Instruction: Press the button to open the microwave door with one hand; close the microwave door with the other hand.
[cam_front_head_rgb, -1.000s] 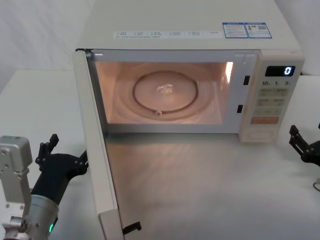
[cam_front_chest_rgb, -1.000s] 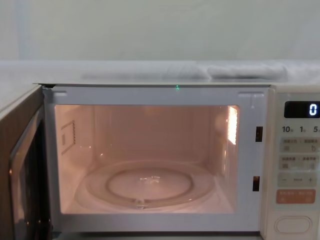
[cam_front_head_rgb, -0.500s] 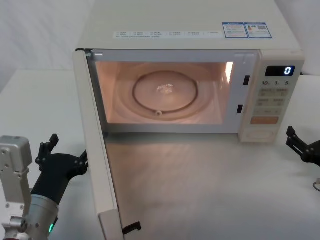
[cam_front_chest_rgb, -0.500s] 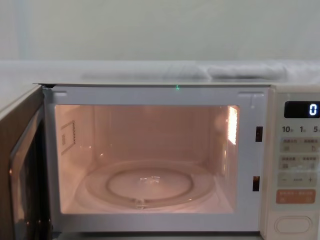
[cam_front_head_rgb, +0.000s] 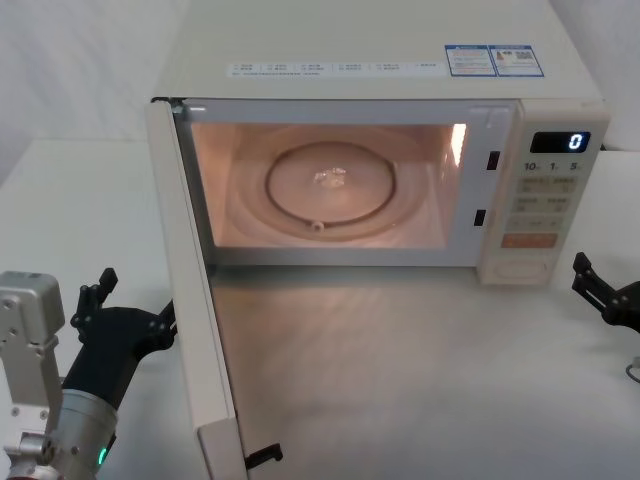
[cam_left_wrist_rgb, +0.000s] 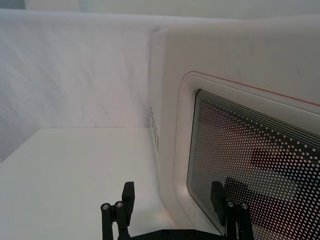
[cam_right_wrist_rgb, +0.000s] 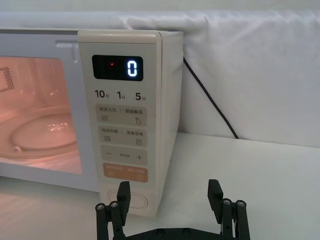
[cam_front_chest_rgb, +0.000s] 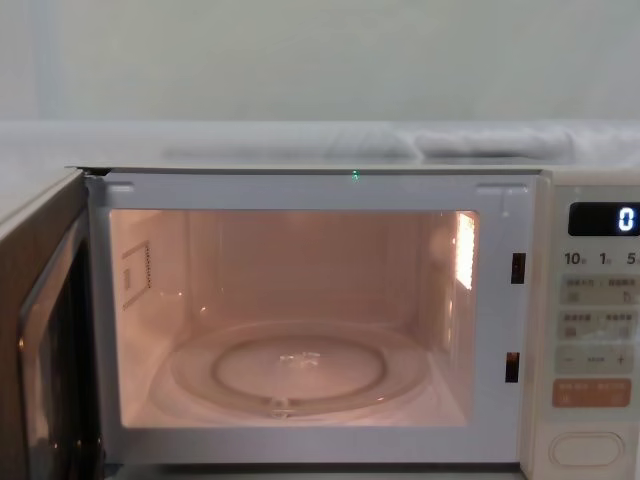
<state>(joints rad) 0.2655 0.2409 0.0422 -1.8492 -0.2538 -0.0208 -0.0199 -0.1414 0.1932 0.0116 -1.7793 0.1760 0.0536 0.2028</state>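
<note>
I see a glass turntable (cam_front_head_rgb: 328, 190) inside the lit cavity, the display (cam_right_wrist_rgb: 117, 68) reading 0, and a black cord (cam_right_wrist_rgb: 207, 100) behind.

Left gripper (cam_front_head_rgb: 125, 300) low at near left, fingers spread; right gripper (cam_right_wrist_rgb: 170, 197) at far right, fingers apart

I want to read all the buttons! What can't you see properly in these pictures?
- Head view: the words on the panel keys are too small to read.
- Chest view: the microwave door is cut off by the left edge.
- Head view: the right gripper is cut off by the right edge.
</note>
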